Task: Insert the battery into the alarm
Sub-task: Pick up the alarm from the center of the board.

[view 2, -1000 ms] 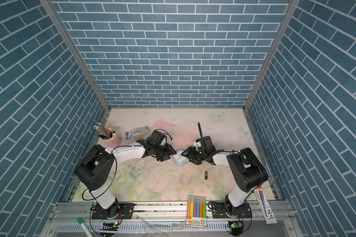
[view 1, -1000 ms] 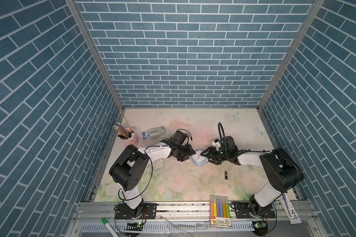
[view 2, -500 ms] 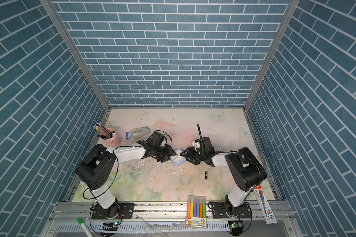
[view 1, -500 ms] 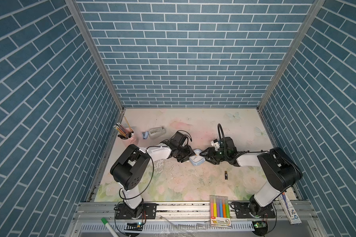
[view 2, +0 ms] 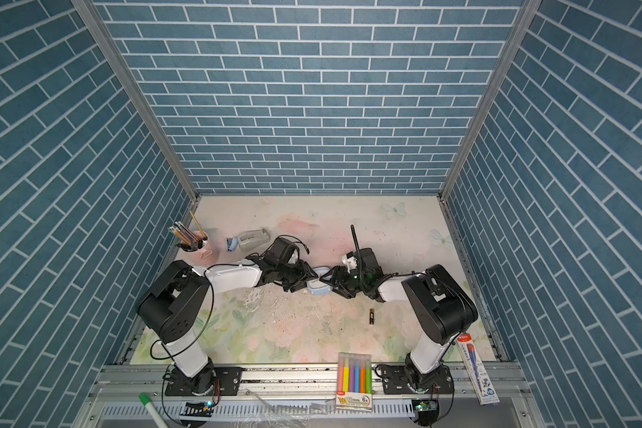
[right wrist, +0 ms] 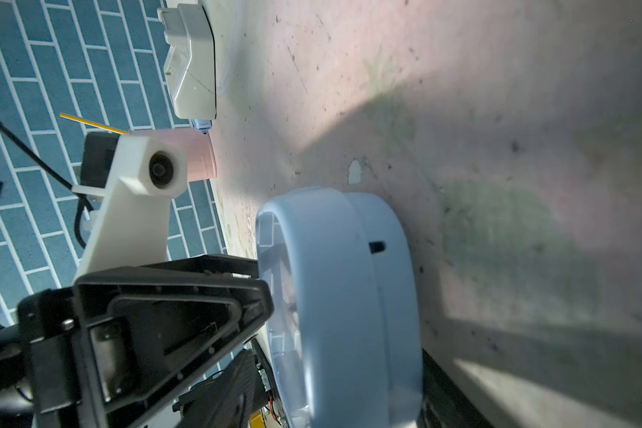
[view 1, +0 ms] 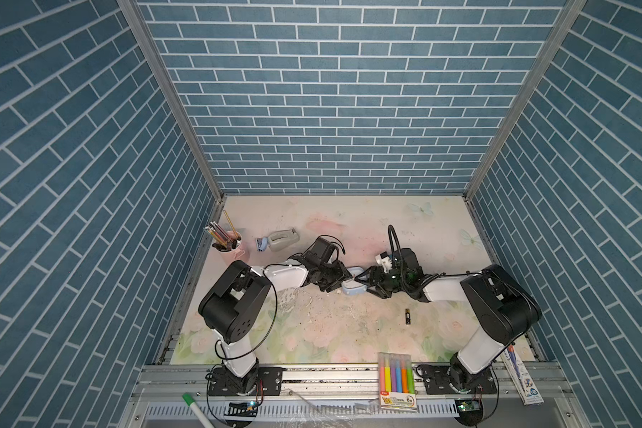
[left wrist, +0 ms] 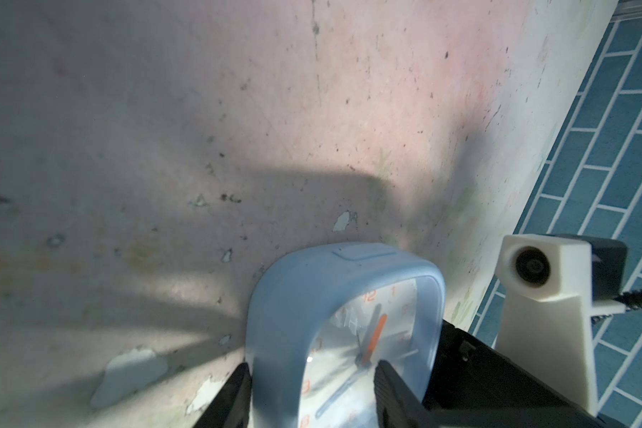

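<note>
While the battery [view 1: 407, 317] lies loose on the counter [view 1: 312, 333] — long axis near-to-far, gold end probably the far one — the step is readying the alarm [view 1: 351, 291] beyond it (no insertion yet). The left tool [left wrist: 312, 367] pinches it across its thickness, dial [left wrist: 371, 333] toward that arm; the right tool [view 1: 362, 284] straddles it wide, contact unclear. Next: back turned up, one tool freed for the battery.

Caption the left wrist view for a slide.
Left hand grips the light-blue rounded-square plastic clock across dial and back, scuffed pink tabletop behind.
</note>
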Action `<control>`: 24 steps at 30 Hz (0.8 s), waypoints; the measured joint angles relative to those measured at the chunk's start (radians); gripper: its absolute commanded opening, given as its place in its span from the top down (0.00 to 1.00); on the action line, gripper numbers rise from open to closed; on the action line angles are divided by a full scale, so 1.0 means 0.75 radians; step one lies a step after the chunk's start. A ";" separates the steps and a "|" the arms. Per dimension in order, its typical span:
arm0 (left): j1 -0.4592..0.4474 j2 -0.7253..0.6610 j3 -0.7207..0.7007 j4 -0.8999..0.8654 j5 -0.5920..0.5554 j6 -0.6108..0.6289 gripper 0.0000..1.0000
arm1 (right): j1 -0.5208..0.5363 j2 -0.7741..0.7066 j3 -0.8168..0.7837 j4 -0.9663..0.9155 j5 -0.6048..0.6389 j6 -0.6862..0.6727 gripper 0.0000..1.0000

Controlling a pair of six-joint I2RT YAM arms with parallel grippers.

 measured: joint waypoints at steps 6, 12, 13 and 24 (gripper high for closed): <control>0.002 0.000 -0.001 0.009 0.001 -0.026 0.46 | 0.000 0.014 0.006 0.001 0.013 0.006 0.54; 0.013 -0.010 -0.001 0.022 -0.004 -0.041 0.44 | -0.003 -0.015 0.035 -0.047 0.036 -0.003 0.69; 0.013 -0.017 -0.001 0.015 -0.004 -0.039 0.43 | -0.002 -0.031 0.037 -0.068 0.042 -0.020 0.71; 0.101 -0.250 0.125 -0.255 -0.032 0.061 0.25 | 0.049 -0.263 0.293 -0.635 0.312 -0.355 0.98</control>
